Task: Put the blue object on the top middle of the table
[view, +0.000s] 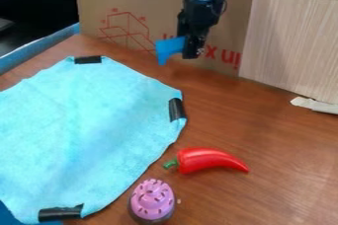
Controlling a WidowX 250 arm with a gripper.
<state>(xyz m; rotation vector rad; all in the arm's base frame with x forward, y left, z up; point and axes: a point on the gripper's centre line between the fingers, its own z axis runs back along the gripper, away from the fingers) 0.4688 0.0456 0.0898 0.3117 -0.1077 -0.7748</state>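
Gripper (pixel 190 55) clasps blue object (pixel 170 48)

It is pinched in the gripper at the far edge of the table (pixel 264 125), before the cardboard (pixel 135 9). Nearer lie the cloth (pixel 79 130), pepper (pixel 210 160) and, at the near edge, the cupcake (pixel 152 200).

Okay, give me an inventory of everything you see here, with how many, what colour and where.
Blue object: one, blue, in the gripper, upper middle
Cloth: one, light blue, left side of the table
Strips: three, black, at the cloth's edges
Toy pepper: one, red with green stem, lower middle
Toy cupcake: one, pink top, near the bottom edge
Table: one, brown, under the cloth and toys
Cardboard: one sheet, tan with red print, behind the table
Panel: one, pale wood grain, against the cardboard
Torn piece: one, whitish, right edge
Arm: one, black, from the top edge
Gripper: one, black, upper middle
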